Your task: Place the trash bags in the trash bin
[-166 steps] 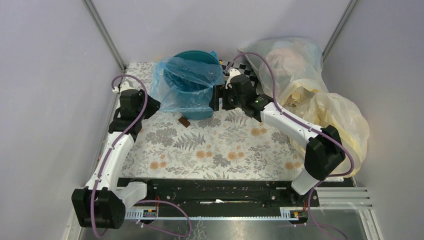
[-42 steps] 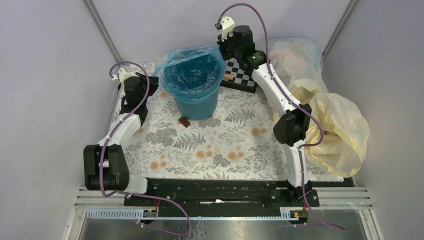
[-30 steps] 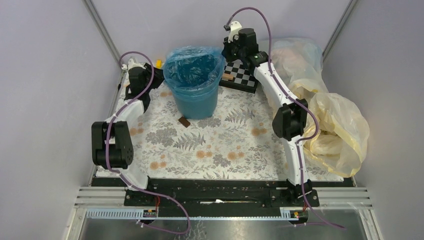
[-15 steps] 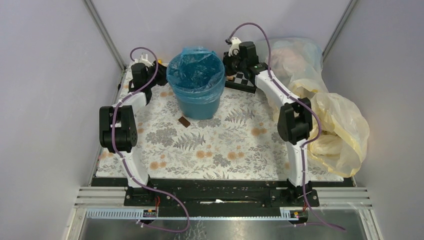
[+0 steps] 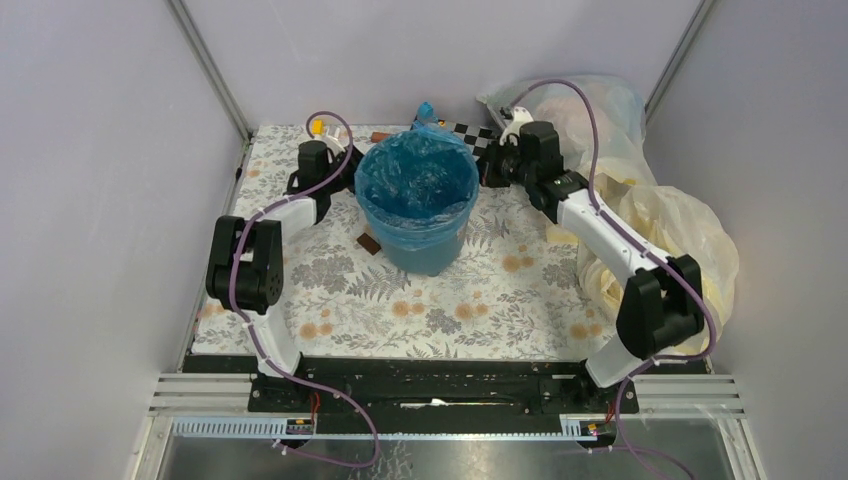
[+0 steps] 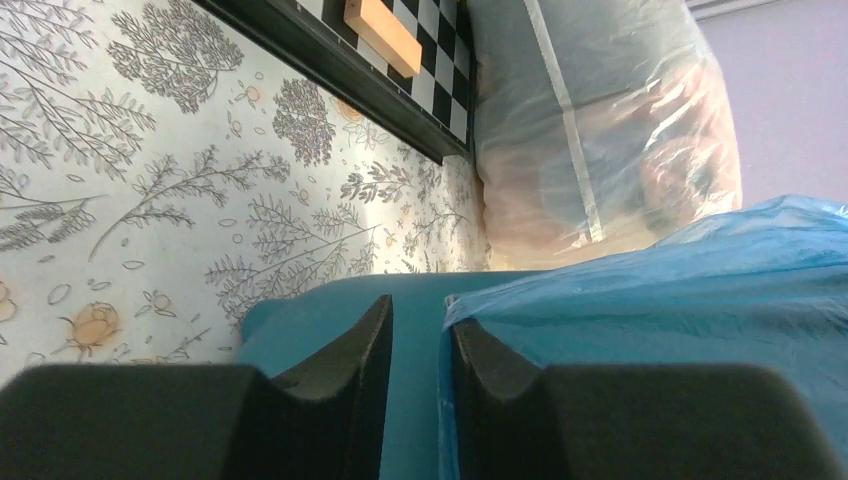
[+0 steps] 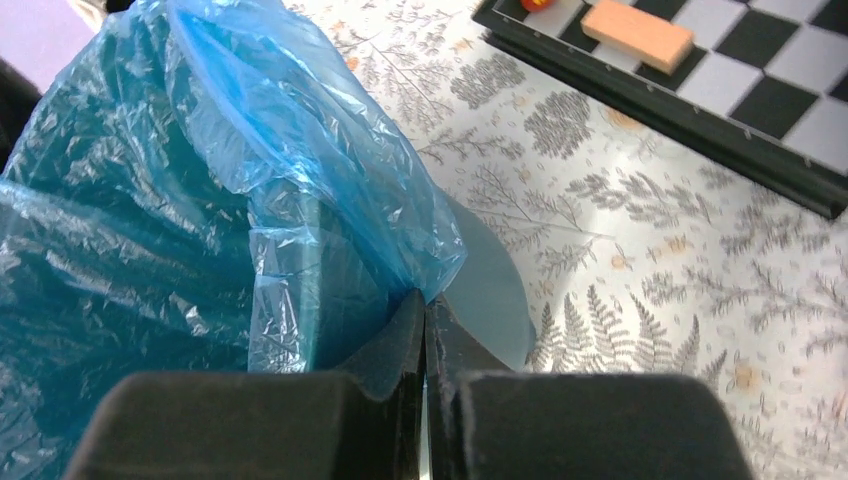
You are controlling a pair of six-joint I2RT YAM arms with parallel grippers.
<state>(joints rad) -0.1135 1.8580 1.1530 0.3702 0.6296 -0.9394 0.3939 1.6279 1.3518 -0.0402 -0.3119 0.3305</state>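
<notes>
Blue, thin and crinkly, the translucent plastic trash bag (image 5: 415, 180) already sits inside the round teal-blue plastic trash bin (image 5: 425, 252). Its mouth is cuffed down over the rim on the near side, so the task looks nearly done. At the bin's left wall the left claw (image 6: 418, 320) has its jaws a little apart, with the bag's hem just beside one finger and nothing clearly pinched. At the right rim the right claw (image 7: 425, 305) is clenched on a fold of the film. A blue object stands behind the far rim. What seems left is to settle the bag's edge and let go. The bin stands mid-desk on the floral-patterned desk (image 5: 450, 300), with a small brown block (image 5: 368, 244) just beside its base. Farther back lies a black-and-white checkerboard (image 7: 760, 90) carrying an orange block (image 7: 637, 35). A stuffed clear bag (image 5: 600, 110) and pale-yellow bags (image 5: 690, 230) are heaped to the right. Lilac-grey walls (image 5: 100, 200) enclose it all.
</notes>
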